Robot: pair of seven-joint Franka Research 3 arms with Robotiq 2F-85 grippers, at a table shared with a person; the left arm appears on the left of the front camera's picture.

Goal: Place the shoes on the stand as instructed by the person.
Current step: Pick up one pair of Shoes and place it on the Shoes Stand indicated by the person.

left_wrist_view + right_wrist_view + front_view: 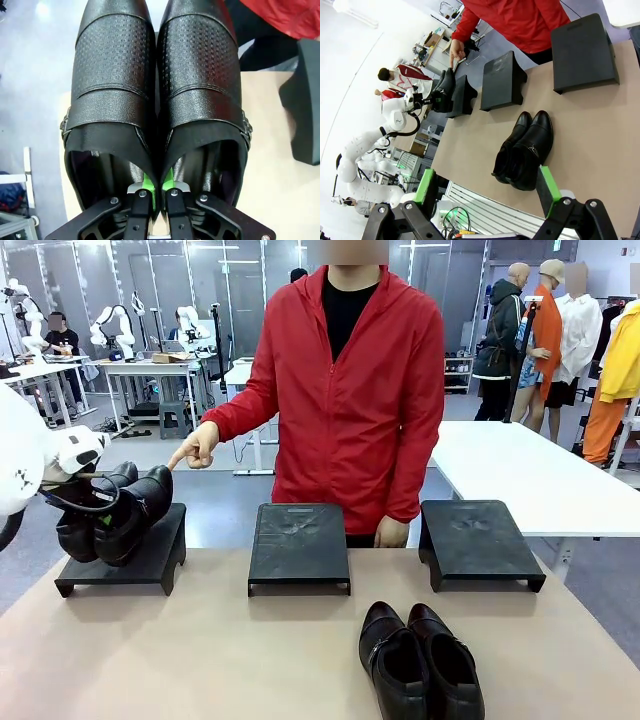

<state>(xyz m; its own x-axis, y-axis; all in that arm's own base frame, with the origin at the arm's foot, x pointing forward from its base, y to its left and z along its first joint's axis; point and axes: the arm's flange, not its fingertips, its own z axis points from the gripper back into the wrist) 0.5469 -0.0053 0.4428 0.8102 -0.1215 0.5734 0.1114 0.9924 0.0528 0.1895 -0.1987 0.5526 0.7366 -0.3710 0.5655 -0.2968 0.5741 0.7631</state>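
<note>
One pair of glossy black shoes (120,510) hangs tilted over the left black stand (150,565), its lower end at or just above the stand's top. My left gripper (157,184) is shut on the two inner walls of this pair (160,90), pinched together between the green pads. The person (350,390) in a red jacket points a finger (180,458) at that stand. The other pair of shoes (420,660) lies on the table near the front, also seen below my open right gripper (487,189) as shoes (525,147).
A middle stand (300,545) and a right stand (480,540) sit along the table's far edge with nothing on them. The person's other hand (392,532) rests between them. My left arm (45,460) enters from the left. A white table (540,470) stands behind on the right.
</note>
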